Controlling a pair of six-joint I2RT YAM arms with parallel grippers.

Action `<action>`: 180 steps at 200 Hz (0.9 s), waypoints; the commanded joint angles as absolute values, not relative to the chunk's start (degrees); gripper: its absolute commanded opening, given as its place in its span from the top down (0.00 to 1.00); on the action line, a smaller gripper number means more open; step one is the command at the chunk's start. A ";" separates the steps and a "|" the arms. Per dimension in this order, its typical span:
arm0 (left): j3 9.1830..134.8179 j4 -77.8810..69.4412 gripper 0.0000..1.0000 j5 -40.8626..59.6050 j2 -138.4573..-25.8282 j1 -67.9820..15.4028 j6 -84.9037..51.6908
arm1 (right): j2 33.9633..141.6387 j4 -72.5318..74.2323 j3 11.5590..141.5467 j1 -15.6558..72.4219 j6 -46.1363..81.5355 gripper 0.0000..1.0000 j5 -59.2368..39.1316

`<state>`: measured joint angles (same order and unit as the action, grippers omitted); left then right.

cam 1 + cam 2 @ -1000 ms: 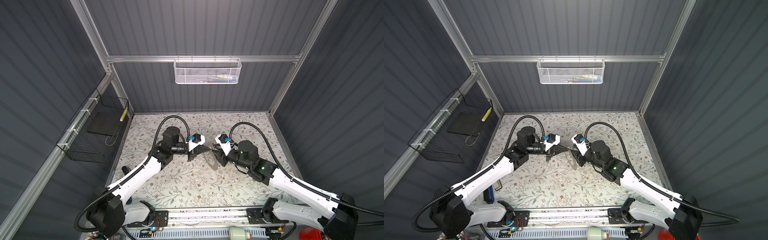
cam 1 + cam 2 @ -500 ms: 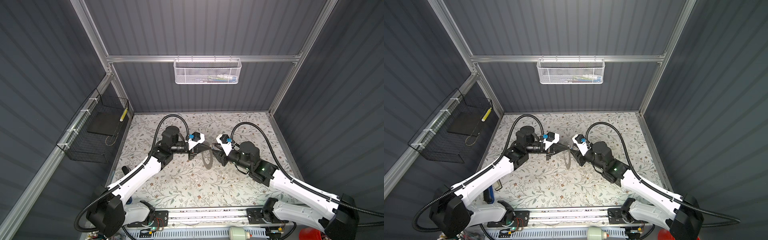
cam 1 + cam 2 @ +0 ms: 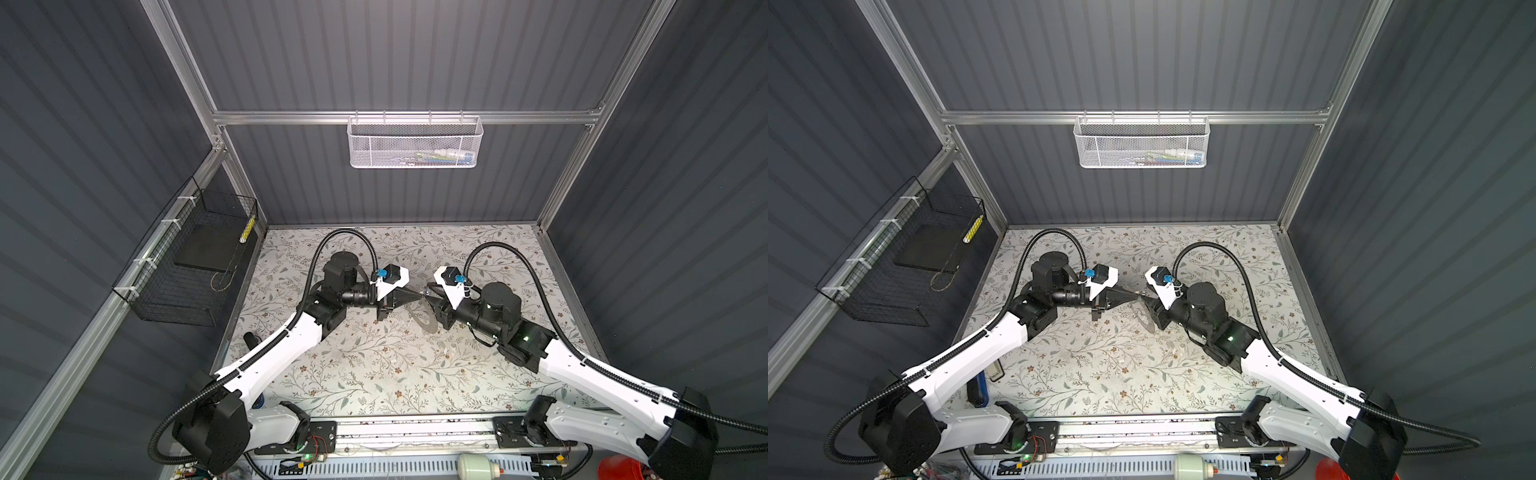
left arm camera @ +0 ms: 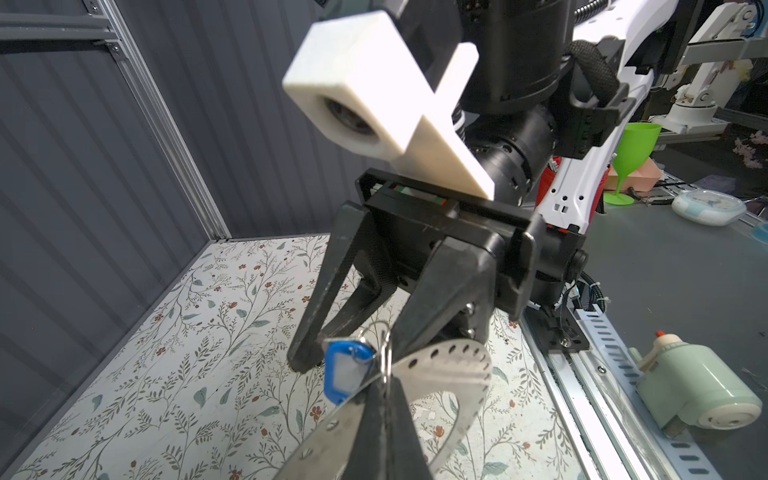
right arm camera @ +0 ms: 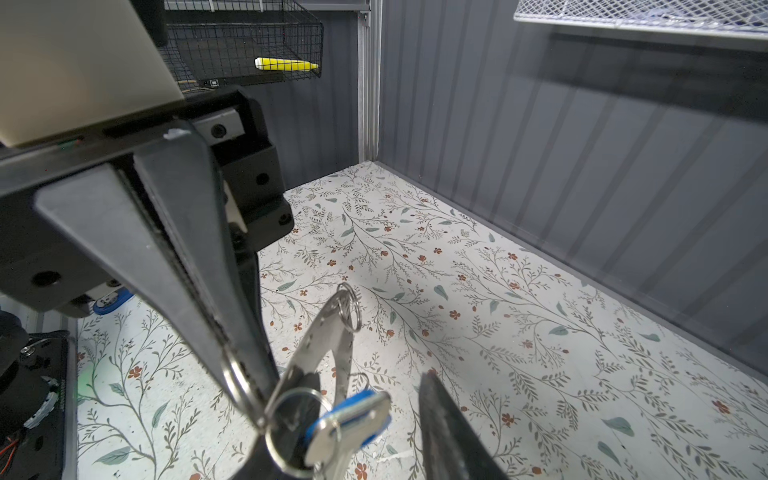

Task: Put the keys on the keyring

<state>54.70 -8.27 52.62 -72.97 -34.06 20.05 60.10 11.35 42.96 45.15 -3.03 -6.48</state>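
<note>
Left gripper [image 5: 254, 401]: fingers pressed flat together, tip nipping a keyring [image 5: 297, 392]. A silver key [image 5: 328, 442] and a blue tag [image 5: 362, 412] overlap against the ring; cannot tell whether the key is threaded. Right gripper [image 5: 362, 379]: jaws apart, ring, key and tag in the gap, one dark finger [image 5: 449, 436] clear of the tag. Perforated metal strip [image 5: 326, 334] behind, small rings [image 5: 348, 305] at its far end. Floral mat [image 5: 519, 332] beneath. Black wire basket [image 5: 249, 37] on the wall holds a yellow marker [image 5: 286, 64].

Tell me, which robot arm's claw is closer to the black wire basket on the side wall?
Left. The left gripper, pinching the keyring, is on the side of mid-table toward the black wire basket; the right gripper faces it from the far side, jaws open.
</note>
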 commanded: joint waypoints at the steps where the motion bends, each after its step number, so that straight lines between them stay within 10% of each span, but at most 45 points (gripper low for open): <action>1: 56.77 -9.92 1.00 53.83 -72.60 -34.28 19.51 | 59.95 14.33 42.50 45.53 -3.36 0.63 -9.09; 70: 57.85 -13.65 1.00 51.24 -73.74 -34.26 16.65 | 59.41 13.54 41.19 47.30 -5.50 0.77 -3.31; 180: 61.62 -4.46 1.00 58.29 -75.31 -34.10 22.38 | 42.07 -0.33 37.77 48.47 -27.33 0.74 -2.09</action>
<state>59.18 -7.64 54.43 -74.54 -34.09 20.01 44.66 6.26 36.32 48.34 -17.98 -2.09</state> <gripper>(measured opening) 0.045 0.290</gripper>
